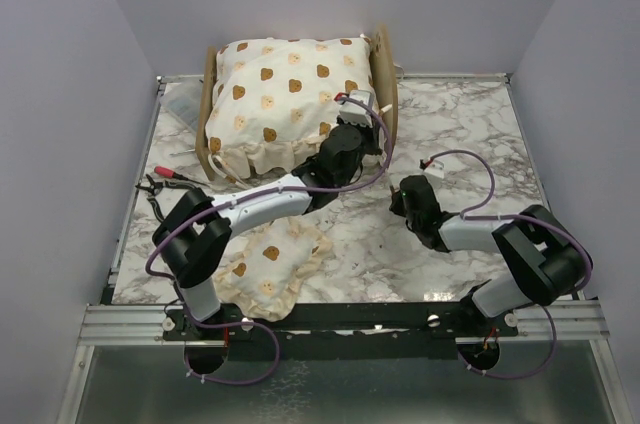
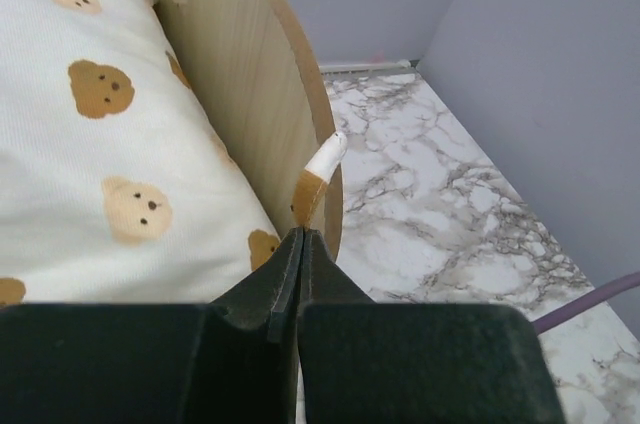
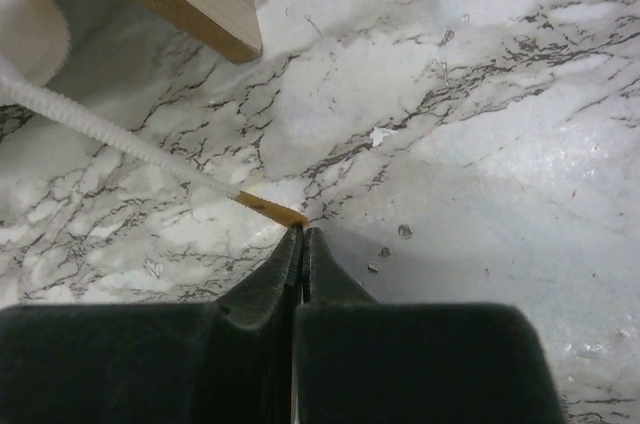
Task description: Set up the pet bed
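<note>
Plywood pet bed long axis left-right, headboard right; both jaws closed, the right on the end of a thin white cord.

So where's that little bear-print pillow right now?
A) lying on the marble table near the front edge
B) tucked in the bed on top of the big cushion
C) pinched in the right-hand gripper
A: the small pillow lies flat on the marble table at its near edge, apart from the pet bed.
</note>
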{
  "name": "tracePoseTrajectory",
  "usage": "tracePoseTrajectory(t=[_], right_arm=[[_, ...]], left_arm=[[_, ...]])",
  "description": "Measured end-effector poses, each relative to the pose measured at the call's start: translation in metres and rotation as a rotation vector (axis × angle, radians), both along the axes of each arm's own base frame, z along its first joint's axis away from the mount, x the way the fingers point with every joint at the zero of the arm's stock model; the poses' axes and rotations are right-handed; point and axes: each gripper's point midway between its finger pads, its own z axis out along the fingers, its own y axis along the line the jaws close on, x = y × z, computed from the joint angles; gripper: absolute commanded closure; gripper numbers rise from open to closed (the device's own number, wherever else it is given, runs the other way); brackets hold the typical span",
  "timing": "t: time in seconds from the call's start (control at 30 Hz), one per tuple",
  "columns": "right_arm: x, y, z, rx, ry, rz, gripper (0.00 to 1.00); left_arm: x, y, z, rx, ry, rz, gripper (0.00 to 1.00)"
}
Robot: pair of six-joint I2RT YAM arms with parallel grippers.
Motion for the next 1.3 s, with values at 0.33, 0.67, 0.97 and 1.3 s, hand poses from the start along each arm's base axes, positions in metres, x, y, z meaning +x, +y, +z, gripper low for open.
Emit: tracePoseTrajectory(t=[0.33, 0.67, 0.97, 1.3], right_arm=[[0.013, -0.012, -0.005, 0.019, 0.007, -0.027, 1.00], [0.028, -0.008, -0.003, 0.065, 0.001, -0.007, 1.00], [0.029, 0.005, 0.012, 0.109, -0.001, 0.049, 1.00], [0.036, -0.028, -0.006, 0.229, 0.007, -0.056, 1.00]], left_arm=[[0.050, 0.018, 0.028, 0.029, -0.064, 0.075, 1.00], [0.078, 0.031, 0.040, 0.083, -0.086, 0.116, 1.00], [0.094, 0.052, 0.040, 0.108, -0.086, 0.164, 1.00], [0.093, 0.049, 0.041, 0.122, -0.081, 0.153, 1.00]])
